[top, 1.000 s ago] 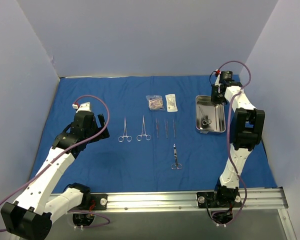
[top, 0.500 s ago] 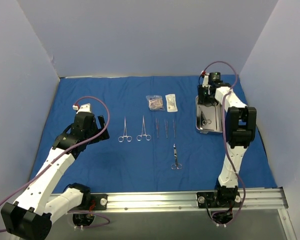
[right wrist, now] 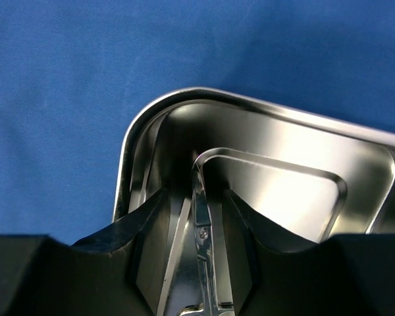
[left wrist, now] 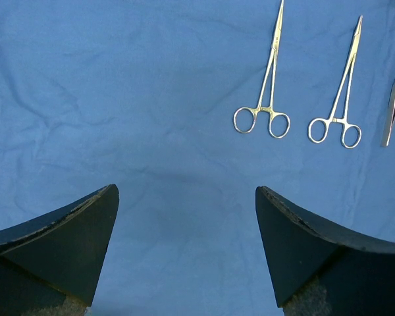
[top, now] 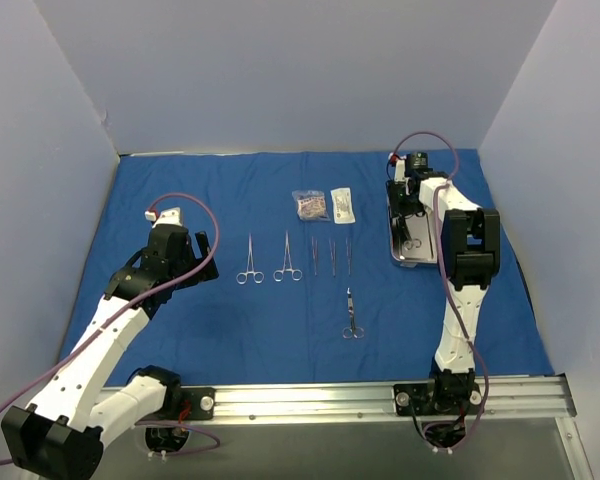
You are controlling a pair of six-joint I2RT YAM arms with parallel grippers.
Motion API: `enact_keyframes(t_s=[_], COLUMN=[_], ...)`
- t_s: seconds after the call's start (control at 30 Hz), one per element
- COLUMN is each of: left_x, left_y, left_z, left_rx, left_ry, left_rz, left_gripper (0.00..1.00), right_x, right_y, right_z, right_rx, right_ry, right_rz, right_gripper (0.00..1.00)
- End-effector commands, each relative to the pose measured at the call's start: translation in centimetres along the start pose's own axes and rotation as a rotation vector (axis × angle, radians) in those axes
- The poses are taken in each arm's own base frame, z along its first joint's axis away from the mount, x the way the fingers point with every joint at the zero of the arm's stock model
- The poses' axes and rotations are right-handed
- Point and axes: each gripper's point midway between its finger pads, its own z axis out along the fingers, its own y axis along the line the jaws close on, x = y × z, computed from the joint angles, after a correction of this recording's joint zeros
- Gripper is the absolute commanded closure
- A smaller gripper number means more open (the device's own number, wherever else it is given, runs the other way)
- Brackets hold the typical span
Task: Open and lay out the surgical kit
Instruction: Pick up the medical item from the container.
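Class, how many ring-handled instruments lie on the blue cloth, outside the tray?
3: first and second side by side, left of the tweezers; third alone, on the tweezers' near side. None seems hidden.

Glossy steel tray (right wrist: 276, 197) on matt blue cloth (right wrist: 52, 99)

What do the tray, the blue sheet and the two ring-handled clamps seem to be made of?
The tray looks like polished steel: mirror-bright, with reflections along its rounded rim. The blue sheet seems to be matte cloth, softly creased with no shine. The two ring-handled clamps look like bright silvery metal, probably steel too.
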Motion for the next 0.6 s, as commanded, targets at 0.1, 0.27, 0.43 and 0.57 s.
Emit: enact_keyframes(t_s=[0.1,0.27,0.43,0.57], left_x=[-0.2,-0.3,-0.4,-0.4], left_y=[0.0,0.0,0.0,-0.1], left_z=[0.0,0.0,0.1,0.3], left_rx=[0.002,-0.002,-0.006,-0.004], left_ry=[-0.007,-0.009,-0.009,-0.006], left_rz=[-0.016,-0.016,-0.014,-0.013], left_gripper=[0.06,0.06,0.06,0.06], right_x=[1.7,3.3,4.2,4.5], right_y=[-0.6,-0.5,-0.6,-0.8], right_z=[1.3,2.5,3.1,3.3], right_rx=[0.025,0.027,0.018,0.024], right_ry=[0.058,0.105,0.133,0.145], right_rz=[-0.033,-0.032,-0.047,-0.056], right_gripper=[0.69,0.77,0.84,0.95])
